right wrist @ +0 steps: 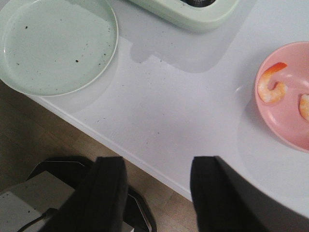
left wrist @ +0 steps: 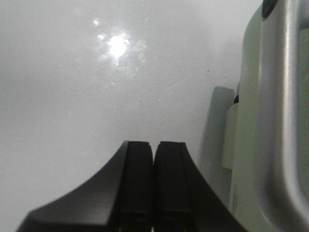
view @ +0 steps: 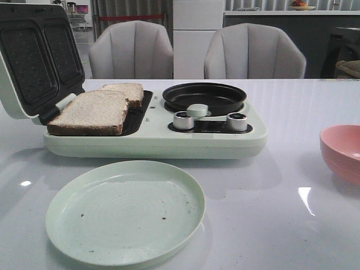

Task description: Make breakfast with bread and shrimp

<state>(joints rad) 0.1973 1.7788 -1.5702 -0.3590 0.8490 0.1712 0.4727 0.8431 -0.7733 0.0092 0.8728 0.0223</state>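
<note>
Two slices of bread [view: 93, 111] are seen lying flat and overlapping on the open grill side of a pale-green breakfast maker [view: 157, 140] set toward the far left of the white desk [view: 270, 214]. The appliance's dark-plated lid [view: 36, 56] is raised upright over the far left corner. A round black pan [view: 204, 97] is seated on the maker's right half, with a pale-green knob [view: 197, 110] and two silver dials [view: 183, 120] just in front of it.

An empty pale-green plate [view: 125, 211], flecked with dark crumbs, is placed near the front edge, just before the appliance. A pink bowl [right wrist: 285, 113] is positioned at the right edge; a curled shrimp [right wrist: 271, 87] is held inside it, with a second piece partly cut off beside it.

The left claw [left wrist: 153, 186] is pictured closed on nothing, well above bare desk beside the maker's lid. The right claw [right wrist: 157, 188] is shown spread open and empty, held above the front edge of the desk, well apart from the bowl. Two grey chairs [view: 132, 50] are lined behind the far edge.
</note>
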